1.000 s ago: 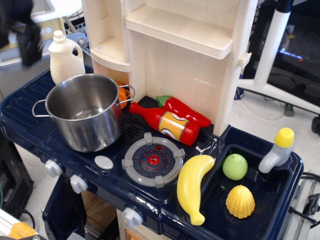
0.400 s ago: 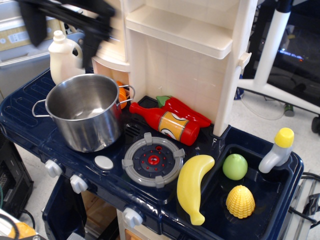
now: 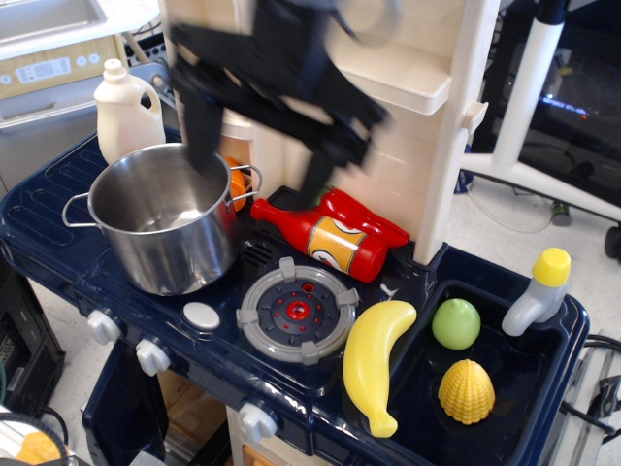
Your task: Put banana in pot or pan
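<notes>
White bottle (image 3: 127, 115): upright at the far left, behind the pot.
Pot (image 3: 167, 228): stainless steel, on the dark blue table (image 3: 58, 243), mouth open and unobstructed apart from one black finger overhanging its far rim.
Pincer (image 3: 257, 160): black, motion-blurred, spread wide, holding nothing; one finger over the pot's back edge, the other above the ketchup bottle's neck.
Ketchup bottle (image 3: 325, 240): red, lying on its side, right of the pot.
Burner (image 3: 299, 311): grey, round, near the front edge.
Banana (image 3: 374, 359): yellow, lying just right of the burner on the sink's left rim, tip reaching the front edge, clear above.
Sink (image 3: 505, 383): holds a green fruit (image 3: 455, 323) and corn piece (image 3: 466, 391).
</notes>
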`<state>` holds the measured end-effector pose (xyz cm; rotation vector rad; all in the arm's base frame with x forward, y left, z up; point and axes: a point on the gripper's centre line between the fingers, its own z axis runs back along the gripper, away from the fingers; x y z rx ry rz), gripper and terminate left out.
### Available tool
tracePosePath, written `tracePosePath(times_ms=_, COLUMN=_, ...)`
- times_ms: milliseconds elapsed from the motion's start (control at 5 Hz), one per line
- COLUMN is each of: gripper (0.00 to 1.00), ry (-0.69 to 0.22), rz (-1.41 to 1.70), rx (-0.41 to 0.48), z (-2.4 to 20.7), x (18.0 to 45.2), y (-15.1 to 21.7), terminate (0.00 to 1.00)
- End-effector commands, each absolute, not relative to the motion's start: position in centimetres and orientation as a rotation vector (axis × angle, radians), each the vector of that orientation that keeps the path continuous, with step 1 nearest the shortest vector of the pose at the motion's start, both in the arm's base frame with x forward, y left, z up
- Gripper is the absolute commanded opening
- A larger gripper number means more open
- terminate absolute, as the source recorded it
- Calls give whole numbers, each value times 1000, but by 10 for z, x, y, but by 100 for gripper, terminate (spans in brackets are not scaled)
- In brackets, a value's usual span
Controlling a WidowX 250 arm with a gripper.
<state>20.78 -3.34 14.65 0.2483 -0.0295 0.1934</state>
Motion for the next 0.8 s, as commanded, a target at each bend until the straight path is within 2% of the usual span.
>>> tracePosePath(times_ms=0, gripper=100, ry=-41, rz=186, rx=225, z=115, x=219, y=-85, terminate=0)
tracePosePath(times_ms=200, gripper=100, ry=-79, rz=199, rx=241, z=94, x=222, y=-100, terminate=0)
tracePosePath(times_ms=600, gripper=100, ry=-144, rz=225, rx=201, z=55, x=222, y=-99, terminate=0)
